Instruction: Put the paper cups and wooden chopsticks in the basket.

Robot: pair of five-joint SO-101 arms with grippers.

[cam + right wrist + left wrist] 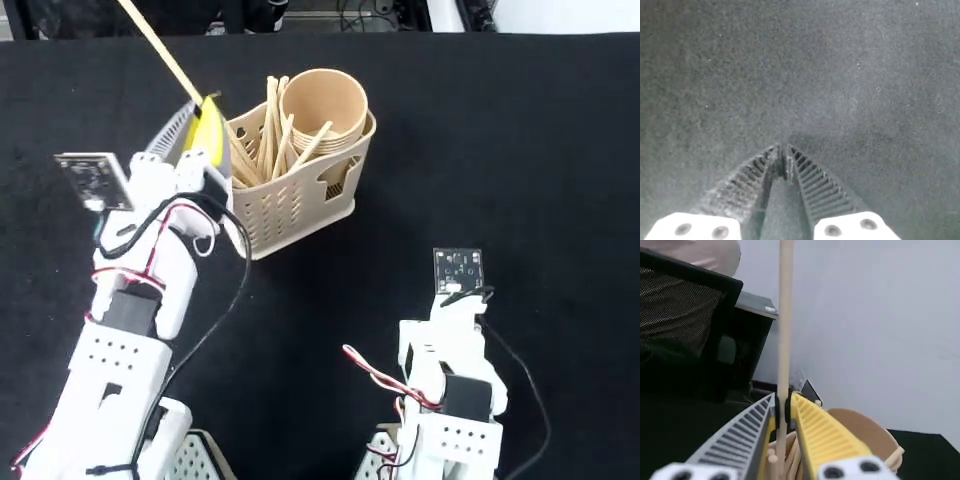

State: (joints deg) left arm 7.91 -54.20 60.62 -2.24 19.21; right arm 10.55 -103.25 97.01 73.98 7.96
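my left gripper (782, 407) clamps a chopstick (785, 315) at the basket's (295, 205) left rim, stick slanting up toward the tabletop's (540, 150) far edge; my right gripper (784, 157) sits closed, empty, farther off.

The high camera hangs above my table (520, 150) and looks down from over my two bases toward the basket (300, 205) on the far side, wide enough to take in both my arms. My left wrist camera rides right behind my left gripper (782, 402), tipped up past the table at the wall, very near, and shares the chopstick (785, 315) and cup (860, 430) with the high view. My right wrist camera sits behind my right gripper (784, 152), facing down at the black table, close.
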